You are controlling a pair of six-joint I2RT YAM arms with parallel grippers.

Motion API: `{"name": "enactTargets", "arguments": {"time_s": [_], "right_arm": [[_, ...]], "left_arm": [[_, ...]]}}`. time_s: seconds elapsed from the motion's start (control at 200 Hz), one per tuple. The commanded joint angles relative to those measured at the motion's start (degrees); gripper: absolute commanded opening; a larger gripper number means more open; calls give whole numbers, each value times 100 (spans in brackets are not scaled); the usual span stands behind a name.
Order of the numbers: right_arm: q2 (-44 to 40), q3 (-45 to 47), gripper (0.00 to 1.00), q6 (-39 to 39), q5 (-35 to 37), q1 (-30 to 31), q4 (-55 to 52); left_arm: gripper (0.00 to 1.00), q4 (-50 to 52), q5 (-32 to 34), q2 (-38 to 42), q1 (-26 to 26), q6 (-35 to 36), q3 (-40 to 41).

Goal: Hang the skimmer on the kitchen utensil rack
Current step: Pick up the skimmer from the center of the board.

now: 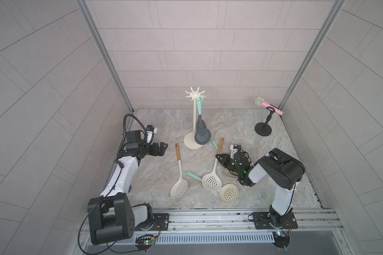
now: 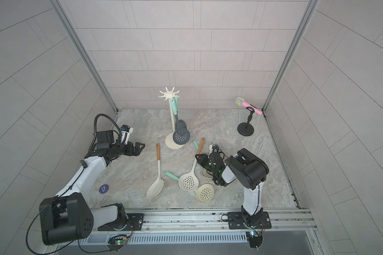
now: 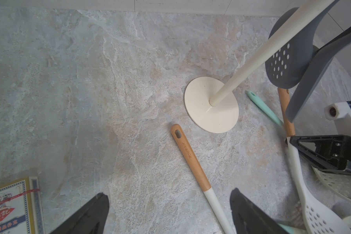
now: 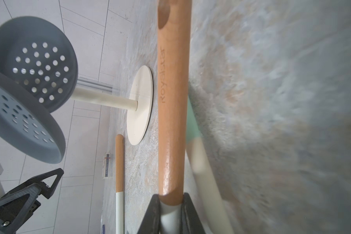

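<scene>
The cream-white kitchen utensil rack (image 1: 194,114) (image 2: 169,110) stands mid-table, and its round base (image 3: 203,113) (image 4: 140,113) shows in both wrist views. My right gripper (image 1: 217,157) (image 2: 197,157) (image 4: 171,202) is shut on a skimmer (image 1: 211,181) (image 2: 188,182) where its wooden handle (image 4: 172,101) meets the white shaft. The skimmer's perforated cream head lies near the front, over a mint handle. My left gripper (image 1: 164,148) (image 2: 142,148) (image 3: 168,194) hovers open at the left, with nothing between its fingers.
Two dark grey skimmers (image 1: 202,134) hang from the rack's hooks. On the table lie another wooden-handled skimmer (image 1: 179,176) and two cream mint-handled ones (image 1: 228,192). A pink microphone on a black stand (image 1: 263,129) is at the back right. A card box (image 3: 10,206) lies near the left gripper.
</scene>
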State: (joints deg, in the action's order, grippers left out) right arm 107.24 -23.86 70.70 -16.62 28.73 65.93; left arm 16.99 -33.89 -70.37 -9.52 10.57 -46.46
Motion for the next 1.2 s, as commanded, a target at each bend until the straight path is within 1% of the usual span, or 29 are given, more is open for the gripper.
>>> {"name": "enactTargets", "arguments": {"time_s": [0.0,0.15,0.255,0.355,0.47,0.525,0.61,0.706,0.776,0.896,1.196], "right_arm": [[40,235,0,202,-372,-120,53],[-364,236,0,27,-602,-138,99],[-1000,235,0,-266,-588,-137,-441],[-2034,138,0,-860,-368,-123,-1803],[-3526,-291,0,-1928,216,-31,-4203],[-4090,-537,0,-2346,483,25,-5074],[-4802,-760,0,-2656,812,29,-5901],[-5333,-949,0,-2894,963,41,-6358],[-5551,-1153,0,-3089,1005,80,-6674],[-5608,-1673,0,-3380,970,285,-6988],[-4933,-2564,0,-3788,496,987,-6735]], "left_arm": [[100,-29,-82,61,-49,147,36],[100,-12,-86,67,-68,157,31],[100,-12,-100,50,-68,169,33],[100,-3,-86,17,-68,165,31],[100,-3,-86,10,-71,187,31],[100,-3,-75,-10,-77,187,31],[100,-3,-40,-42,-78,204,18],[100,19,4,-82,-79,229,5],[100,49,29,-106,-79,238,-12],[100,50,13,-116,-96,235,-13],[100,94,89,-68,-116,235,-56]]}}
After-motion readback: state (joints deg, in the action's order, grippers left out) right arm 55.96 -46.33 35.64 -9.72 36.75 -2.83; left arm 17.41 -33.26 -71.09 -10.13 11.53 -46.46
